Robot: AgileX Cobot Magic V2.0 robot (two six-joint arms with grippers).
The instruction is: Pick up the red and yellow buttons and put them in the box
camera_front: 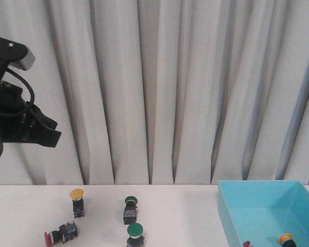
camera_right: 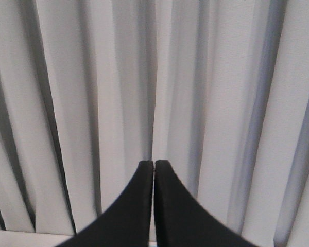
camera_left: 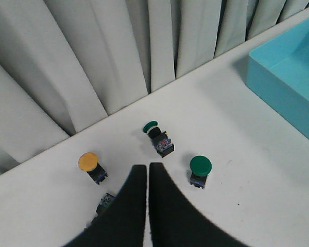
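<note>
Curtain folds (camera_front: 159,87) fill the backdrop. Table (camera_front: 185,216) carries the box (camera_front: 257,206) at four o'clock, with a yellow-capped button (camera_front: 286,239) inside. Left gripper (camera_left: 147,170) hangs high at nine o'clock, jaws pressed together, empty. Right gripper (camera_right: 154,164) likewise closed, facing curtain. Yellow button (camera_front: 77,200) upright at seven o'clock; red button (camera_front: 59,234) tipped over beside it; two green buttons (camera_front: 130,208) nearby.

On the tabletop (camera_front: 185,216) stand four buttons, one yellow (camera_front: 78,201), one red (camera_front: 60,234) and two green (camera_front: 130,209) (camera_front: 135,235), while the single blue box (camera_front: 232,216) holds one more yellow (camera_front: 286,240) and one more red (camera_front: 246,244).
</note>
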